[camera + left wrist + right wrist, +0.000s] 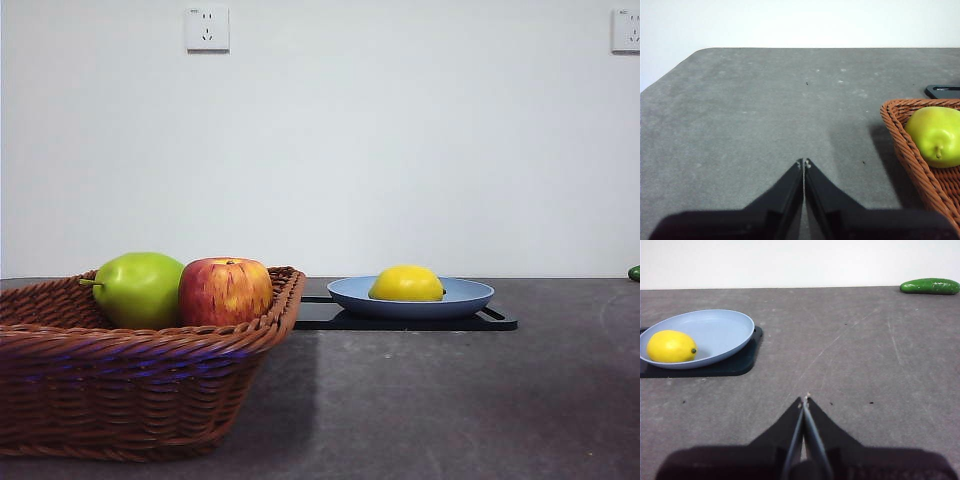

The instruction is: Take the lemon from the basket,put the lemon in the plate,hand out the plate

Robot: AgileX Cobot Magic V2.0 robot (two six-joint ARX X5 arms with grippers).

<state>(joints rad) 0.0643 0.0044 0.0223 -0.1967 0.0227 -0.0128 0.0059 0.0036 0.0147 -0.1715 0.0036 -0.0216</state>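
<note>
Right gripper [804, 401] closed, cucumber [930, 286] well apart.

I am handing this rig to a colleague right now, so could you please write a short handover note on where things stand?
Left gripper: shut, empty, over bare table beside the basket.
Right gripper: shut, empty, over bare table, short of the plate.
Lemon: already in the blue plate, which sits on a black tray.
Basket holds a green pear and a red-yellow apple. A cucumber lies far off near the table's edge.
Done: lemon out of the basket and into the plate.
Left: hand out the plate.
</note>
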